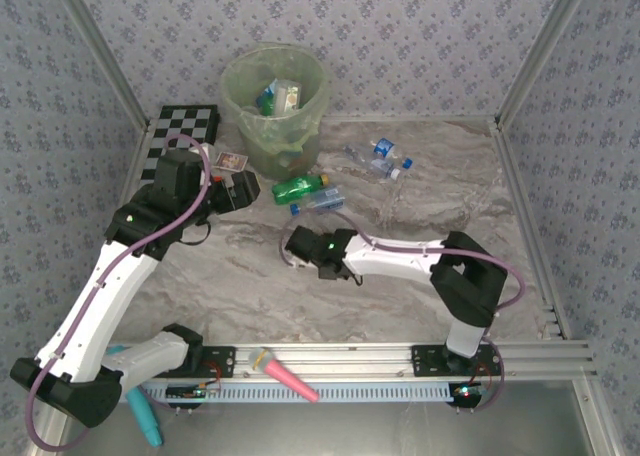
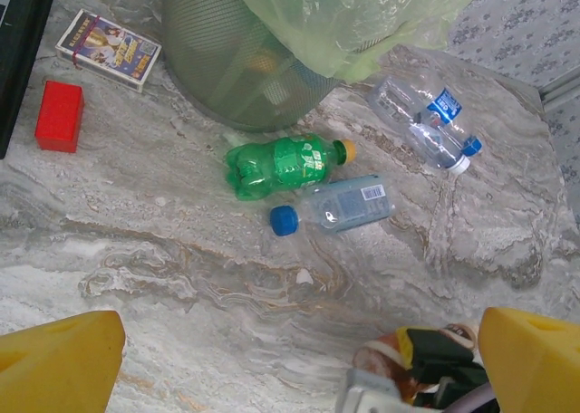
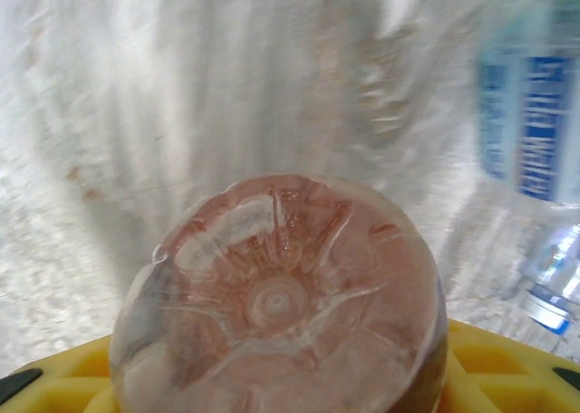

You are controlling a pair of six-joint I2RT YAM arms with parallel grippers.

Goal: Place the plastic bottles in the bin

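1. Found the right gripper (image 1: 293, 248) at centre frame in the top view, jaws set about the brown bottle (image 3: 276, 295); could not tell whether clenched on it.
2. Showed, in the right wrist view, that bottle's base turned to the lens; judged its long axis to run straight out from the jaws.
3. Placed the bin (image 1: 275, 101) up-frame and slightly left of that gripper, well apart, with the green bottle (image 1: 300, 187) and the blue-capped clear bottle (image 1: 318, 201) lying on the surface (image 1: 420, 206) between.
4. Set the left gripper (image 1: 240, 188) nearer the bin, jaws released wide and bare, green bottle just to its right.
5. Added, in the left wrist view, the red block (image 2: 59, 114) and card box (image 2: 109, 43) at upper left, and the green bottle's cap pointing right.
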